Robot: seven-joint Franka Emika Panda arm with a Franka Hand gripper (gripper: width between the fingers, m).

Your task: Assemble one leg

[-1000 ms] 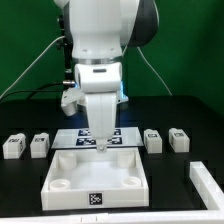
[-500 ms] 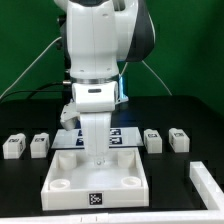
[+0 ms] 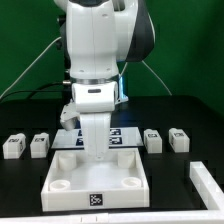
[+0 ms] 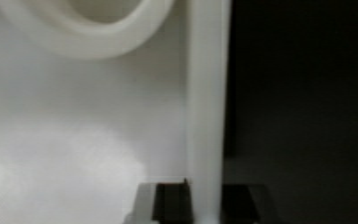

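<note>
Since 1.0 s ago the arm (image 3: 95,60) has swung toward the exterior view's left and dropped lower; against 0.5 s ago only the gripper's fingers have closed. Nearest the camera the panel (image 3: 95,178) lies flat on the black table (image 3: 28,188), with a tag (image 3: 96,201) on its front wall and round sockets in its corners. At its rear wall the gripper (image 3: 97,154) points straight down. The wrist view shows its 2 dark fingers (image 4: 171,203) tight against either side of that thin wall, so it is clamped on the panel. About level with that wall stand the 4 legs (image 3: 40,144), all apart from the gripper: 2 on the exterior view's left, 2 on its right. Behind the gripper lies the marker board (image 3: 127,132).
</note>
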